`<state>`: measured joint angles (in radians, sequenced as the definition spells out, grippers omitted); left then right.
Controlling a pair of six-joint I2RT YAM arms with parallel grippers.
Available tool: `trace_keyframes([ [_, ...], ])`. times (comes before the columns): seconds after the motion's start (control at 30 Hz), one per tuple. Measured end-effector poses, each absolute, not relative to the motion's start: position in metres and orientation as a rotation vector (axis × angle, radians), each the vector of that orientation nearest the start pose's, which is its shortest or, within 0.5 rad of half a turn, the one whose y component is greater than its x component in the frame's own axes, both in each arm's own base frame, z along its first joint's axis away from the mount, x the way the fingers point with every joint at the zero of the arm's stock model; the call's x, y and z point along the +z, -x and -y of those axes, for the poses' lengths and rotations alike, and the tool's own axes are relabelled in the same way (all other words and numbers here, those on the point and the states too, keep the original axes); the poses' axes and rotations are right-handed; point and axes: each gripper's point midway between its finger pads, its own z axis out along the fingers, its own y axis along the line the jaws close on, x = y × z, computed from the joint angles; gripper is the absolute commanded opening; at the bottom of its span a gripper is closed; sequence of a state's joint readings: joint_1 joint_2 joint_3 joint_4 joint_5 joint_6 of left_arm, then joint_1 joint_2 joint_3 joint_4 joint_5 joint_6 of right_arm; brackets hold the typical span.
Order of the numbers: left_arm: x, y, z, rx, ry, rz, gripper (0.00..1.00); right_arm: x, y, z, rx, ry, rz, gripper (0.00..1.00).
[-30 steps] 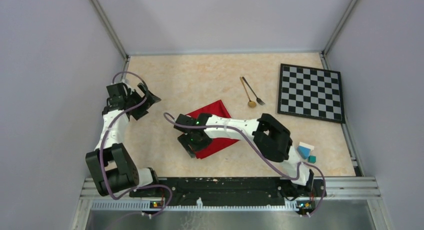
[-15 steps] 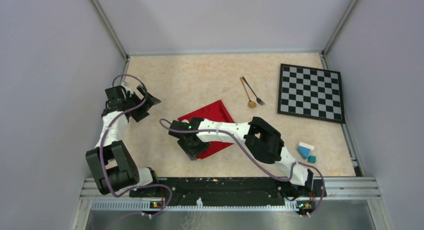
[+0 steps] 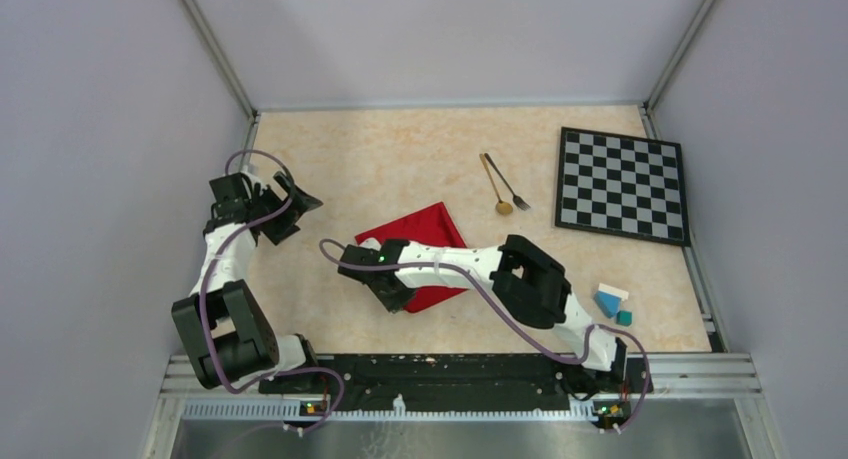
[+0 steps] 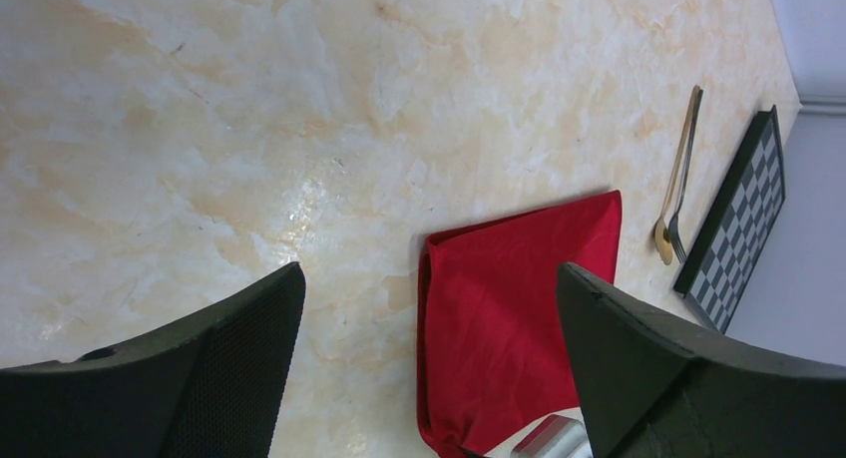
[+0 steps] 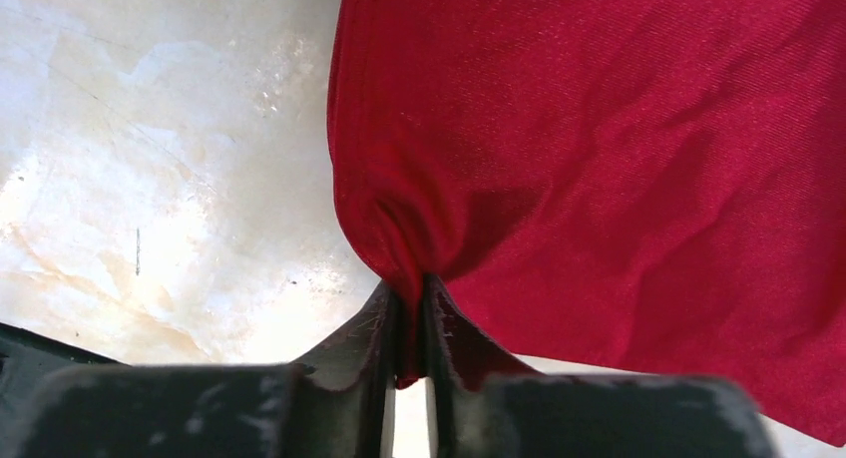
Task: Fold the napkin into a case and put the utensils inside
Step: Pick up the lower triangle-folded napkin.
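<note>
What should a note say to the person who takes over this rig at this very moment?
Right hand: shut on the near-left edge of the red napkin, with the cloth bunched in its grip.
Left hand: open and empty, above the table, left of the napkin.
Gold spoon and dark fork: side by side on the table beyond the napkin, beside the checkered board.
Done: napkin folded at least once.
Left: finish folding it into a case, then put spoon and fork inside.
</note>
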<state>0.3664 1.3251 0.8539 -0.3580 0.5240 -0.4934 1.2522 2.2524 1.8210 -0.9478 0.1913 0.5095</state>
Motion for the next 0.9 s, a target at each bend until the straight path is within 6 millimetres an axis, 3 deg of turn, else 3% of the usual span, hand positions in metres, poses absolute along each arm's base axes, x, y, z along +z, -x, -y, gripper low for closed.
trace_keyframes([
  [0.03,0.128,-0.336,-0.016,-0.693,0.753,-2.238,0.99,0.019,-0.153,-0.42,0.043,1.015,-2.678,0.0],
  [0.33,0.12,-0.332,0.005,-0.79,0.705,-2.264,0.99,0.022,-0.155,-0.412,0.238,0.928,-2.587,0.0],
  [0.47,0.103,-0.319,0.032,-0.908,0.708,-2.295,0.99,0.028,-0.152,-0.392,0.4,0.846,-2.586,0.0],
  [0.67,0.064,-0.271,0.076,-1.106,0.884,-2.365,0.99,0.057,-0.164,-0.388,0.728,0.666,-2.514,0.0],
  [0.77,0.059,-0.26,0.095,-1.155,0.922,-2.37,0.99,0.068,-0.168,-0.388,0.833,0.607,-2.478,0.0],
  [0.9,0.059,-0.26,0.113,-1.166,0.917,-2.347,0.97,0.075,-0.168,-0.389,0.926,0.564,-2.446,0.0],
])
